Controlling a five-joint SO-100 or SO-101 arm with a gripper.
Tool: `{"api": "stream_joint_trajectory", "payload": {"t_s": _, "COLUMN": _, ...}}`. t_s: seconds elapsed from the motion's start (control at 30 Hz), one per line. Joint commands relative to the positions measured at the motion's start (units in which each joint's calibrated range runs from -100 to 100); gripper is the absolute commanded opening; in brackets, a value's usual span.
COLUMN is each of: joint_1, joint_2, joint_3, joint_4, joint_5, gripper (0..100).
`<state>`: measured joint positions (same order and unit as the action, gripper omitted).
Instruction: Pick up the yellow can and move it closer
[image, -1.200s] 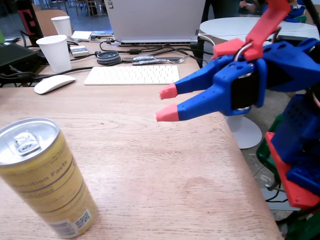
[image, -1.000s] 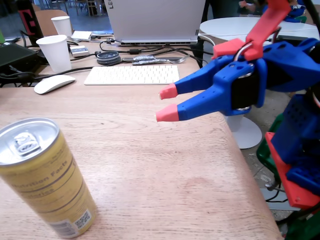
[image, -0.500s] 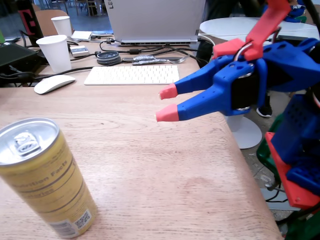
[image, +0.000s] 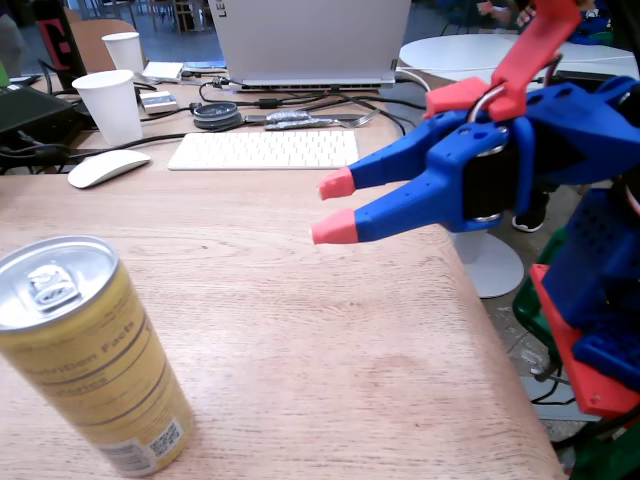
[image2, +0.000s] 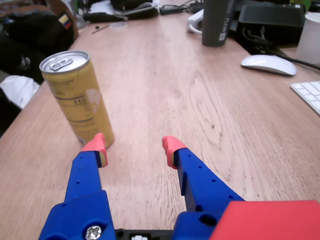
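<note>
The yellow can (image: 90, 355) stands upright at the lower left of the fixed view, with a silver pull-tab top and a barcode patch near its base. In the wrist view the yellow can (image2: 77, 97) stands ahead and to the left. My blue gripper (image: 330, 205) with pink fingertips hovers above the table at the right of the fixed view, well apart from the can. In the wrist view my gripper (image2: 134, 146) is open, nothing between its fingers (image2: 95, 144); the left fingertip lines up just below the can's base.
A white keyboard (image: 265, 150), a white mouse (image: 105, 167), two white paper cups (image: 110, 105), cables and a laptop (image: 310, 40) fill the far side of the wooden table (image: 300, 330). A dark tumbler (image2: 218, 22) stands far in the wrist view. The table's right edge drops off under the arm.
</note>
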<state>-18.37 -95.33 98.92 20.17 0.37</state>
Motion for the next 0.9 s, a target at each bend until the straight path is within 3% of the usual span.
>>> {"api": "stream_joint_trajectory", "payload": {"t_s": 0.0, "joint_1": 1.4, "joint_2": -0.7, "joint_3": 0.6, "joint_4": -0.2, "joint_5": 0.2, "gripper": 25}}
{"api": "stream_joint_trajectory", "payload": {"t_s": 0.7, "joint_1": -0.1, "joint_2": 9.3, "joint_3": -3.4, "joint_4": -0.1, "joint_5": 0.3, "gripper": 25}}
{"api": "stream_joint_trajectory", "payload": {"t_s": 0.87, "joint_1": -0.2, "joint_2": 28.9, "joint_3": -13.5, "joint_4": -1.1, "joint_5": 0.3, "gripper": 25}}
